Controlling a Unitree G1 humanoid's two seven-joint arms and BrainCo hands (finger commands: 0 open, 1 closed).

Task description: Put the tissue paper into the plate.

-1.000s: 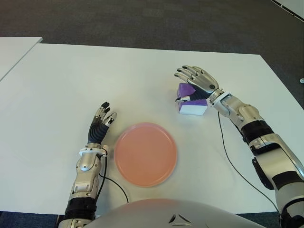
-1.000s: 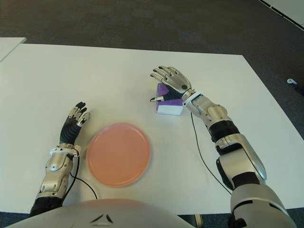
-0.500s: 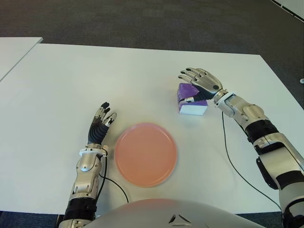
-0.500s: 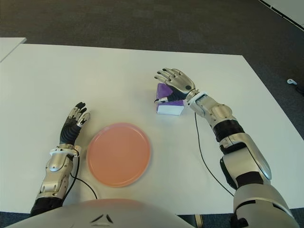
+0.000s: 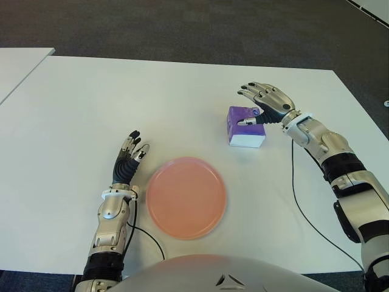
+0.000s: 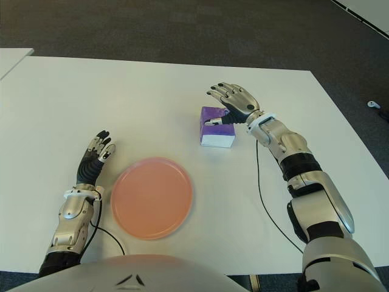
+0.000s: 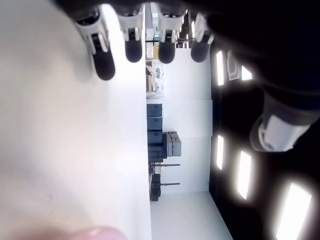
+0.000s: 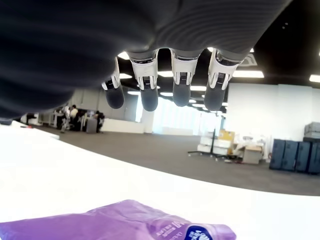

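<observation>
Eye views, right hand (image 5: pixel 266 103): fingers spread, grasping nothing; thumb tip at the tissue pack's top, contact uncertain.
Eye views, tissue pack (image 5: pixel 245 126): purple, on the table (image 5: pixel 121 97) just beneath the right palm, long axis running across the table, outside the plate (image 5: pixel 186 196).
Eye views, left hand (image 5: pixel 129 159): released, beside the plate's left edge.
Right wrist view: fingers (image 8: pixel 174 82) extended above the pack (image 8: pixel 120 222), holding nothing.
Left wrist view: fingers (image 7: pixel 132 35) straight, empty.

blue logo on purple tissue pack (image 8: pixel 150 224), wording unreadable
</observation>
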